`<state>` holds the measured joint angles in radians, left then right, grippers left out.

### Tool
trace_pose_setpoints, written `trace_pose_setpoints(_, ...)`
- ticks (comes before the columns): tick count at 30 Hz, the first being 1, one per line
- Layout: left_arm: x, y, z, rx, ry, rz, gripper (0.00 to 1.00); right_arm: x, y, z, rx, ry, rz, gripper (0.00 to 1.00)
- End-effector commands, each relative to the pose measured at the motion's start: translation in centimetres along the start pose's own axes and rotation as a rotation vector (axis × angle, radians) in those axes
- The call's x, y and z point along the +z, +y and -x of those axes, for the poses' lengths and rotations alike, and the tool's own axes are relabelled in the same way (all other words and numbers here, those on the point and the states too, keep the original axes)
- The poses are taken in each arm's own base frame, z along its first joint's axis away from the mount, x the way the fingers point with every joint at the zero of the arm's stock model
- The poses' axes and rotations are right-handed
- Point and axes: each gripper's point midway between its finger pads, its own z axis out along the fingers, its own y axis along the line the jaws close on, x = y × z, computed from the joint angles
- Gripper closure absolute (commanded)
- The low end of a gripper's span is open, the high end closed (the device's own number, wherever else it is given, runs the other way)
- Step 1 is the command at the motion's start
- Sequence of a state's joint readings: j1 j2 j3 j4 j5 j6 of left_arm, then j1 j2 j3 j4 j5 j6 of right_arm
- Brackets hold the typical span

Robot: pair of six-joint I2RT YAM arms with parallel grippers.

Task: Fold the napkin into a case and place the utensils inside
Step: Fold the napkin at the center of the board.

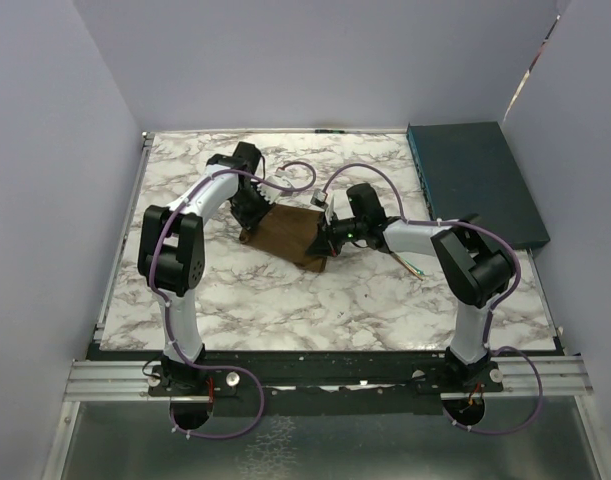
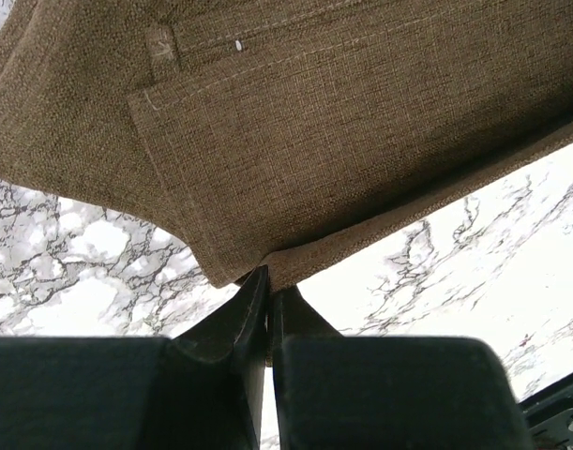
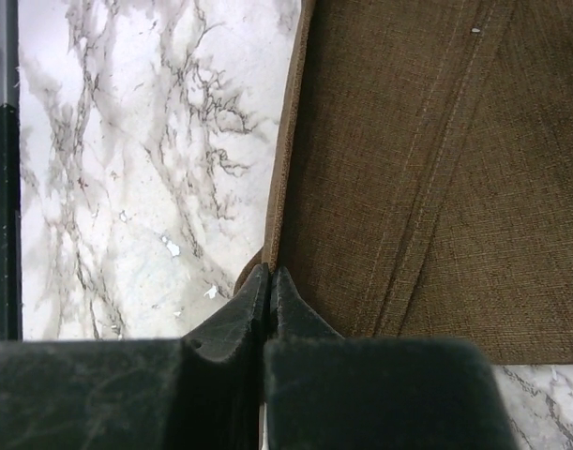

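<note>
The brown napkin (image 1: 285, 232) lies on the marble table, folded into a flat oblong. In the left wrist view the napkin (image 2: 342, 141) shows overlapping hemmed layers. My left gripper (image 1: 253, 222) is at its left end, and its jaws (image 2: 268, 278) are shut on the cloth's near edge. My right gripper (image 1: 323, 240) is at the napkin's right end. Its jaws (image 3: 271, 274) are pinched shut on the hemmed edge of the napkin (image 3: 408, 169). The thin copper fork (image 1: 417, 268) lies on the table to the right, partly hidden under my right arm.
A dark teal flat box (image 1: 475, 180) sits at the back right, against the wall. Lavender walls stand along the left, back and right sides of the table. Purple cables loop above the napkin between the two arms.
</note>
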<state>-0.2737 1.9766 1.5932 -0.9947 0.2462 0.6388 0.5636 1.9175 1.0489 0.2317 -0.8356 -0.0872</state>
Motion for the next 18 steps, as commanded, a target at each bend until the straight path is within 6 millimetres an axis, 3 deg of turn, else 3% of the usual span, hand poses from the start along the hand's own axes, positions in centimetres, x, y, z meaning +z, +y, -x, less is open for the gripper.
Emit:
trace_pose_setpoints(1,-1.1,0.9,0.2,-0.018,-0.021,0.011,0.92,-0.1,-1.1,0.6,0.001,-0.012,-0.051,0.99)
trace_pose_setpoints(13,-1.4,1.4,0.4,-0.038,-0.036,0.009,0.86,0.1,-2.6,-0.5,0.035,0.017,-0.097,0.99)
trace_pose_setpoints(18,-1.7,1.5,1.0,-0.047,-0.058,0.009,0.92,0.0,-3.0,-0.4,0.034,0.018,-0.115,0.99)
